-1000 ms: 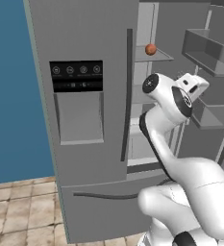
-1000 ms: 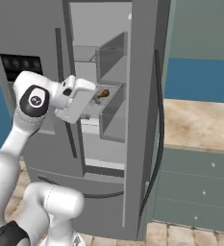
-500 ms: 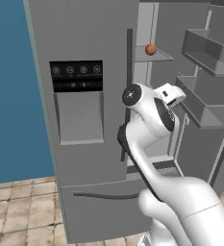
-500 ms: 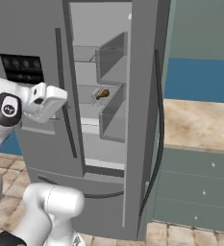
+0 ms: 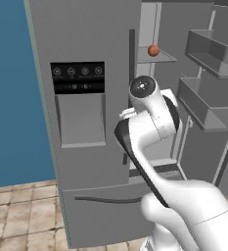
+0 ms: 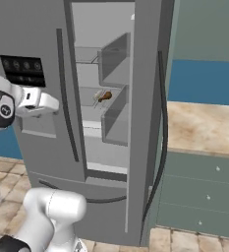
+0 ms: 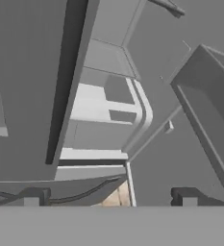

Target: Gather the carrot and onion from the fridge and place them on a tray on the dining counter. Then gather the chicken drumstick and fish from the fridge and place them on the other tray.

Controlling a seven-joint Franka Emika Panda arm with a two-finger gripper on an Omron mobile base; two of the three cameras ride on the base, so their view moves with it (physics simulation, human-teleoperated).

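Observation:
The fridge (image 5: 86, 162) stands with its right door swung open. A round orange-brown onion (image 5: 153, 50) sits on an upper shelf. On a middle shelf lies the brown chicken drumstick (image 6: 104, 96). My gripper (image 7: 108, 197) is open, its two dark fingertips (image 7: 31, 197) far apart with nothing between them, looking into the lower part of the fridge. My white hand (image 6: 40, 101) hovers in front of the closed left door, left of the opening and well short of the drumstick. The carrot, trays and dining counter are out of view.
The closed left door carries a dark dispenser panel (image 5: 79, 78) and a long handle (image 6: 67, 93). The open right door (image 5: 208, 98) juts out with grey bins. Teal drawers (image 6: 199, 197) under a beige counter stand right of the fridge. The floor is tiled.
My arm has swung back from the fridge opening toward the closed left door; the hand now sits farther from the shelves. The jaws stay open. The onion and drumstick have not moved.

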